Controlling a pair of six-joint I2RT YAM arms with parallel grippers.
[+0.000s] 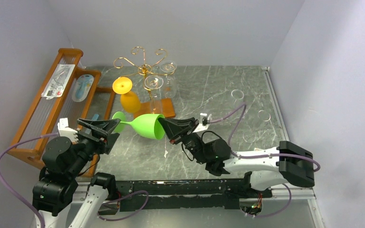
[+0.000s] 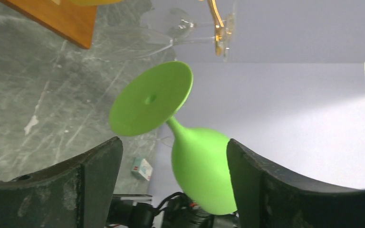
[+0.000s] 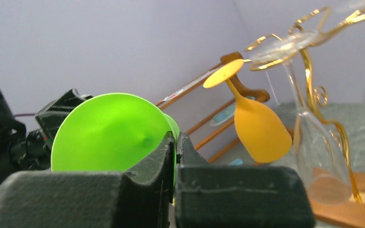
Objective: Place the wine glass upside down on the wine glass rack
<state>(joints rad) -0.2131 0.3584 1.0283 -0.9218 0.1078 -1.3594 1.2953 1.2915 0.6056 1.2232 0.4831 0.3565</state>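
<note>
Wine glass (image 1: 147, 126) (green) isn't on the rack yet: it's in the air on its side over the mid table (image 1: 209, 95), a bit twd the left edge, foot pointing left, mouth right. Wine glass rack (image 1: 145, 64) stands near the far edge, left of centre, w/ an orange glass (image 1: 129, 100) and clear glasses (image 1: 155, 83) already hanging. Left to do, I'd judge: carry it over, turn bowl down, slip the foot into a free arm, let go. Right gripper (image 1: 164, 124) is pressed nearly together, pinching the bowl's rim btwn its fingers. Left gripper (image 1: 115, 127) is spread wide by the foot/stem, apparently not touching.
</note>
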